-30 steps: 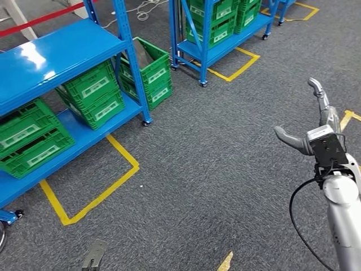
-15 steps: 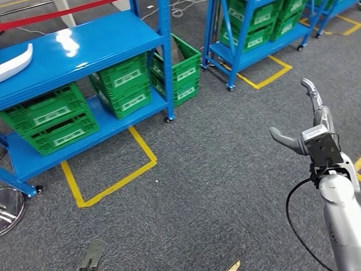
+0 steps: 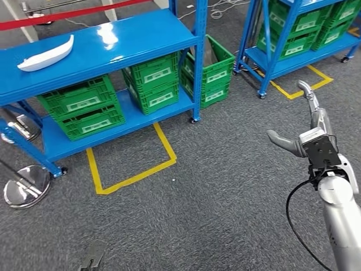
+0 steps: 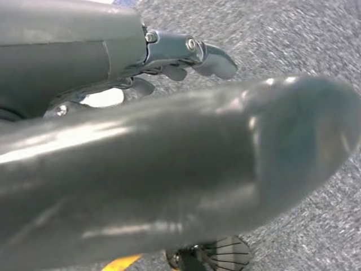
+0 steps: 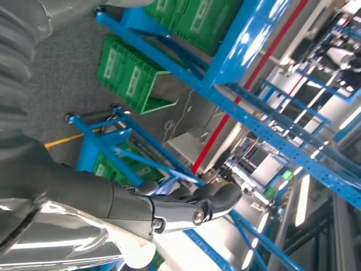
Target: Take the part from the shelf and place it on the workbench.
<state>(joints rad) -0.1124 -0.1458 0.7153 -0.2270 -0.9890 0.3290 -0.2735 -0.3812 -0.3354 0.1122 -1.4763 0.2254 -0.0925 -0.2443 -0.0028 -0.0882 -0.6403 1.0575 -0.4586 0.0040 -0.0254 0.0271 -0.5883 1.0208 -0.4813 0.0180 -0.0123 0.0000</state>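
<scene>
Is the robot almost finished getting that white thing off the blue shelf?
Not close. The white part lies on top of the blue shelf, with neither hand touching it. The right hand is raised over the carpet, fingers apart, holding nothing; the left hand hangs low, also holding nothing. What's left: getting nearer, gripping the part, and carrying it to the workbench.

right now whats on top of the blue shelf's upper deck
A long curved white part lies on the blue shelf's upper deck, towards its left end. Below it, green crates sit on the lower deck; the upper deck covers their tops, so their contents are hidden.
</scene>
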